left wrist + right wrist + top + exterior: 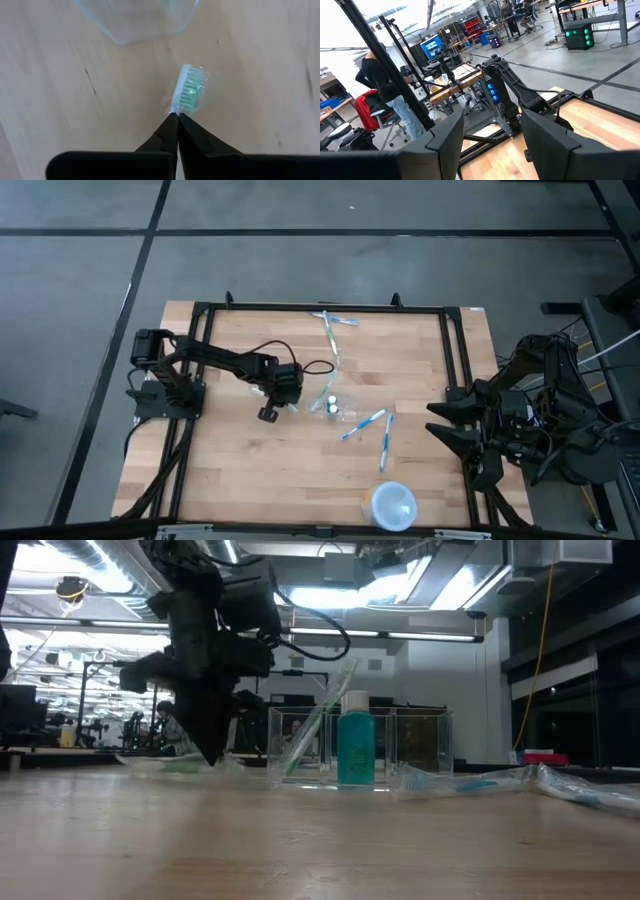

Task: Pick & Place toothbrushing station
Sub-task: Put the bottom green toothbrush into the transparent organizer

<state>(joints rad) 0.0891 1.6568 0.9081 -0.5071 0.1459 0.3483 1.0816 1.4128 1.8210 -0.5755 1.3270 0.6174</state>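
Left end effector (177, 116) pinching a toothbrush (186, 89) on the tabletop (250, 470)

Its fingers are closed on the green-bristled brush, at nine o'clock from the clear toothbrushing station (360, 747); right end effector (490, 135) parked, spread apart.

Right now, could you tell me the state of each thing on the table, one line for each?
left gripper: shut on green toothbrush, at the table
right gripper: open, off the table edge
clear holder: upright, holding teal bottle and a toothbrush
blue toothbrushes: lying flat
white cup: upright
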